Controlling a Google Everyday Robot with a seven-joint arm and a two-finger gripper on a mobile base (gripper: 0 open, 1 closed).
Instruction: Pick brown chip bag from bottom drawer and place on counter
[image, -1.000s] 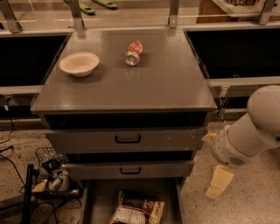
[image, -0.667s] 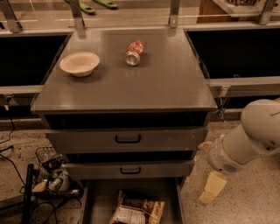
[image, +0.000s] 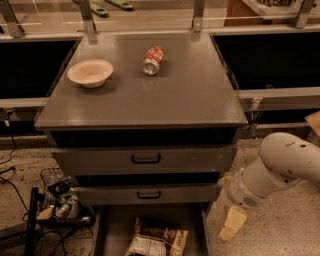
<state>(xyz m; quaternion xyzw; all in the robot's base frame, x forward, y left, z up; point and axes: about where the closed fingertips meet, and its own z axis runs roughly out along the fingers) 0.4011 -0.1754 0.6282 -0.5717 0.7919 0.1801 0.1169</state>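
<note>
The brown chip bag (image: 157, 243) lies flat in the open bottom drawer (image: 112, 232), at the bottom edge of the view, its white label panel facing up. The counter (image: 165, 100) is the dark grey top of the cabinet above. My gripper (image: 231, 225) hangs from the white arm (image: 280, 167) at the lower right, just to the right of the drawer and a little above the bag's level. It points down at the floor beside the drawer and holds nothing.
On the counter stand a beige bowl (image: 90, 73) at the left and a red soda can (image: 153, 60) lying on its side. Two shut upper drawers with black handles (image: 146, 159) sit above the bag. Wires and a black stand (image: 55, 205) clutter the floor at the left.
My arm and gripper have moved down and left, closer to the right side of the open bottom drawer. The bag, bowl and can have not moved.
</note>
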